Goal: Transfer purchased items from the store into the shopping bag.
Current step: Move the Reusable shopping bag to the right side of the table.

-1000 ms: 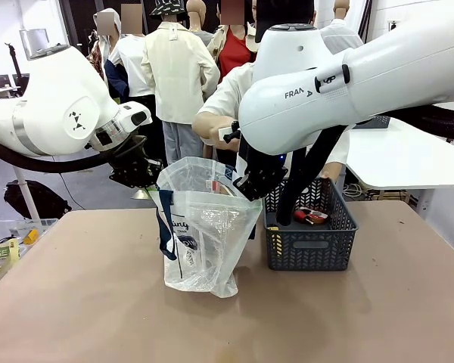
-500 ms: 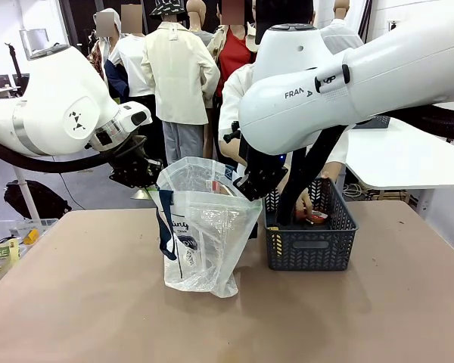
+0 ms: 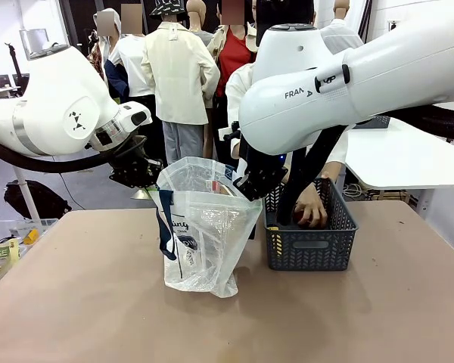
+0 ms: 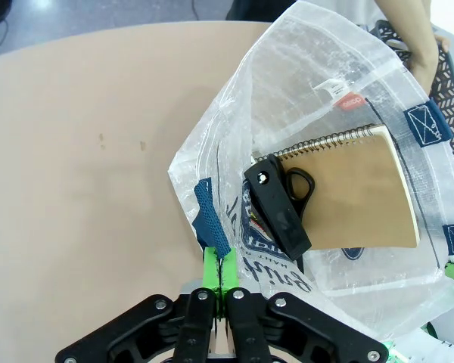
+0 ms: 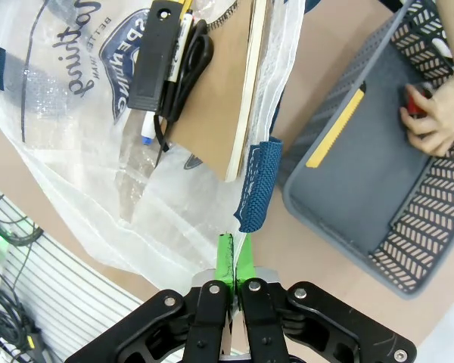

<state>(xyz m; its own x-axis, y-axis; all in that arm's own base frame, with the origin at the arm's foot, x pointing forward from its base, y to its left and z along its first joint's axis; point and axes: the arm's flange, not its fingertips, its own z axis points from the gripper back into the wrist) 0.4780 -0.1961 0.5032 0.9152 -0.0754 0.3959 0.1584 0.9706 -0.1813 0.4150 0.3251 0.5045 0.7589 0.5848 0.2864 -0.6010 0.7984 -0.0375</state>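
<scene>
Holding the shopping bag (image 3: 204, 227) open with the left gripper (image 4: 220, 263) and the right gripper (image 5: 233, 257) clamped tight on opposite sides of its rim, with a notebook (image 4: 363, 189) and scissors (image 4: 297, 181) inside it and, just beside it in the store (image 3: 310, 248), a person's hand (image 3: 312, 210) over a red purchased item (image 5: 412, 107).

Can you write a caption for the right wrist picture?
Green fingers pinch the bag while a hand reaches into the basket.

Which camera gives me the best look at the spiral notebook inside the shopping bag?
Left wrist view: it looks down the open shopping bag onto the notebook, cover and spiral binding plain, a black holder overlapping one end. The right wrist view catches only part of its cover. In the front view the crinkled plastic obscures it.
</scene>
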